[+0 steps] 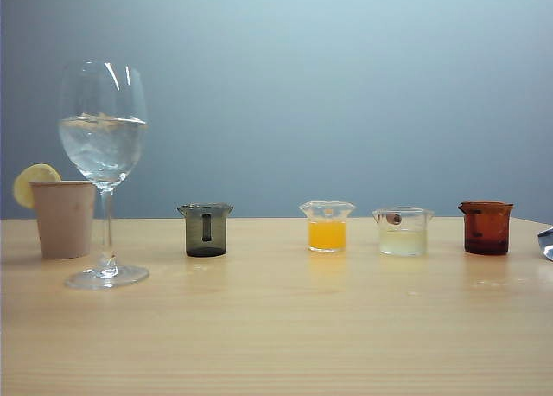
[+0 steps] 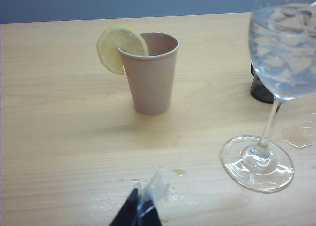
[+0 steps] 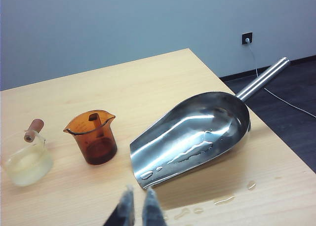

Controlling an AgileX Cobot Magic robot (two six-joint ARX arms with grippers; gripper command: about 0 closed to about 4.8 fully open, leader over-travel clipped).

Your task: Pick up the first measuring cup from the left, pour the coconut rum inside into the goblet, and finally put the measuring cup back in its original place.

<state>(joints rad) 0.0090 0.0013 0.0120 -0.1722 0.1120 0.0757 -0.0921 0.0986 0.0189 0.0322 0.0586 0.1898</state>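
Four small cups line my bench; the first measuring cup (image 1: 206, 230) stands leftmost among them, upright, beside the goblet (image 1: 103, 154), which holds the coconut rum (image 1: 102, 145) near the left edge. My left gripper (image 2: 143, 206) looks pressed together; my right gripper (image 3: 137, 206) is slightly parted, pinching nothing, near the steel scoop (image 3: 192, 134).
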